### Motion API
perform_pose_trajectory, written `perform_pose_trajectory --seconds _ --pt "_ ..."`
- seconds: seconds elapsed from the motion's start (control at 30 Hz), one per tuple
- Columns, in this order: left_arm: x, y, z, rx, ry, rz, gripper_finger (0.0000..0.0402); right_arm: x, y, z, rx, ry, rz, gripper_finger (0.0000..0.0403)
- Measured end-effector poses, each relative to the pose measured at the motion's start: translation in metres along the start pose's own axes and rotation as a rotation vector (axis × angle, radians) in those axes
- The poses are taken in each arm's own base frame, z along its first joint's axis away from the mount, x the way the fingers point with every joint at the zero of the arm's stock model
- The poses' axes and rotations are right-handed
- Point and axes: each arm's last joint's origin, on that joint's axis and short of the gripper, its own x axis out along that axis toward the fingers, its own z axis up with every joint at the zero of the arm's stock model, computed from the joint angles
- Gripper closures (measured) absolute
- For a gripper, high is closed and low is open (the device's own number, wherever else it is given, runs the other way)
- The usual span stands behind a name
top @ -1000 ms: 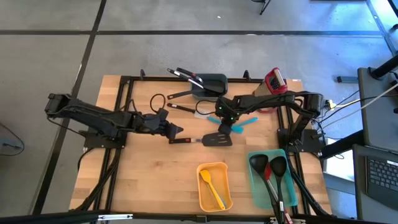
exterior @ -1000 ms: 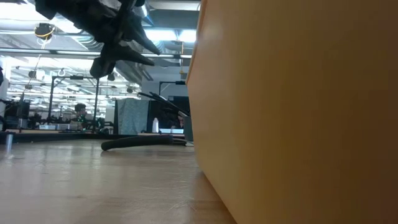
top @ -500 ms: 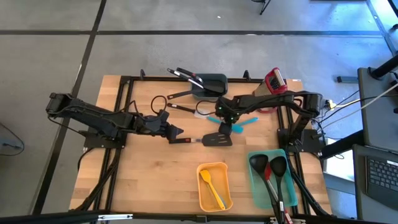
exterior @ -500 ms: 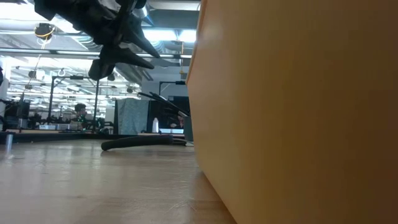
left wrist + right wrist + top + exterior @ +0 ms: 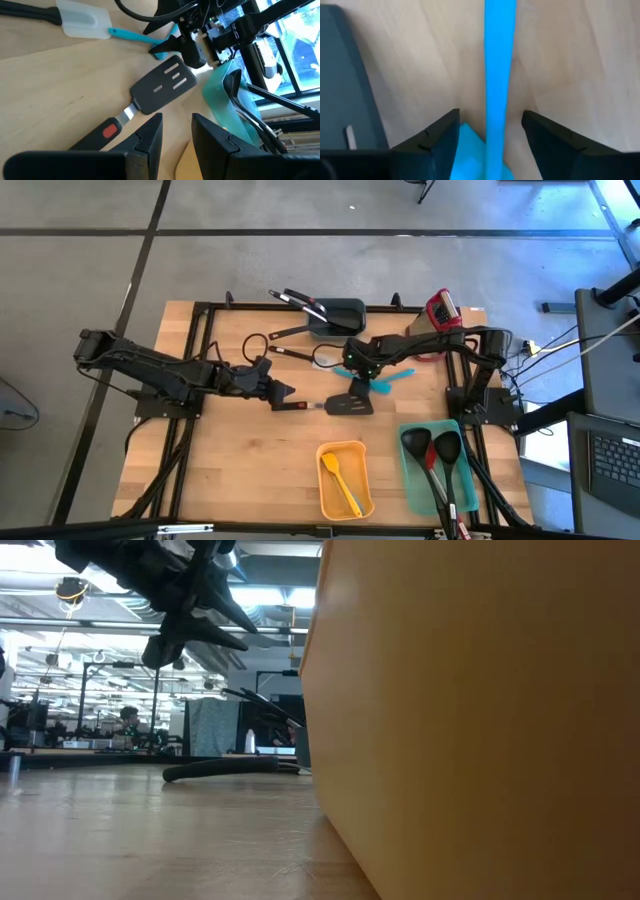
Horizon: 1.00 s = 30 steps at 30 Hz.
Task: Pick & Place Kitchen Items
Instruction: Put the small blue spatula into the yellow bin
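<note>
Two teal spatulas [image 5: 378, 380] lie crossed on the wooden table at mid right. My right gripper [image 5: 366, 371] points down over them, open. In the right wrist view its fingers [image 5: 434, 136] stand either side of one teal handle [image 5: 499, 65] without touching it. A black slotted turner [image 5: 349, 403] with a red-marked handle [image 5: 108, 131] lies flat just nearer. My left gripper [image 5: 284, 391] hovers above that handle's end, open with nothing between its fingers [image 5: 150, 137]. A white-headed spatula [image 5: 84, 20] lies beyond the teal ones.
A yellow bin [image 5: 345, 478] holding a yellow spatula stands at the near edge and fills the right of the low view [image 5: 480, 720]. A teal tray [image 5: 410, 470] with black ladles is near right. A dark bin [image 5: 345, 310] with utensils and a red item [image 5: 443, 308] stand at the far edge.
My right gripper has sunk a little toward the teal spatulas. The spatulas and the turner lie where they were.
</note>
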Motion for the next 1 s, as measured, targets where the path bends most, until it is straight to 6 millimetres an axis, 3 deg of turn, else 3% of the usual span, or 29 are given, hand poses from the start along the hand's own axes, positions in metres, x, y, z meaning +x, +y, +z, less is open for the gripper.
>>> perform_pose_trajectory --seconds 0.17,0.47,1.0 --pt "0.000 0.001 0.001 -0.002 -0.020 0.009 0.0304 0.003 -0.001 0.000 0.015 -0.018 0.002 0.0232" --pt "0.001 0.001 0.003 -0.005 -0.027 0.013 0.0304 0.005 -0.005 -0.003 0.045 -0.010 0.031 0.0377" --pt "0.000 -0.001 0.004 0.007 -0.038 -0.009 0.0304 -0.021 -0.003 0.016 0.153 0.037 0.163 0.0381"
